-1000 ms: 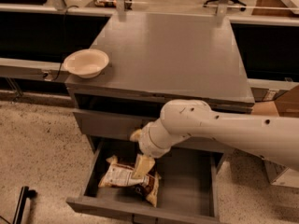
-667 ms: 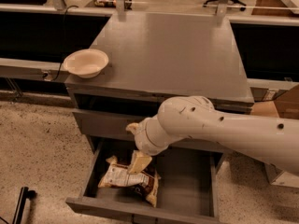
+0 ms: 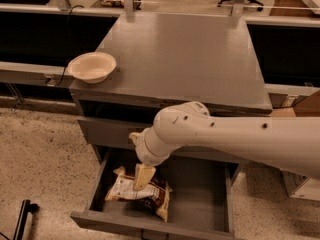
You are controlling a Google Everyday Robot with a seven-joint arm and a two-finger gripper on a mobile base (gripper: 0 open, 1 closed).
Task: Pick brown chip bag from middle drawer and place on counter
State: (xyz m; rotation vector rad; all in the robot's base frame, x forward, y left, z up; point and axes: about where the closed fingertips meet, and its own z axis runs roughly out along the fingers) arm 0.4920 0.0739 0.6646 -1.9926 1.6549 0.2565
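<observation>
The brown chip bag (image 3: 121,189) lies in the open middle drawer (image 3: 200,204), in its left half, cream panel up with a dark brown end toward the front. My gripper (image 3: 142,177) points down at a slant from the white arm (image 3: 225,134) and sits at the bag's top middle, touching or just above it. The counter (image 3: 185,54) is the grey cabinet top above the drawer. A cream round bowl (image 3: 92,66) stands at the counter's front left corner.
The drawer's front wall (image 3: 145,225) is low and close to the frame's bottom. A black object (image 3: 22,223) stands on the speckled floor at the lower left. A brown cardboard box (image 3: 306,108) sits right of the cabinet.
My gripper has shifted a little to the left over the bag. The bag, the drawer and the bowl have not moved.
</observation>
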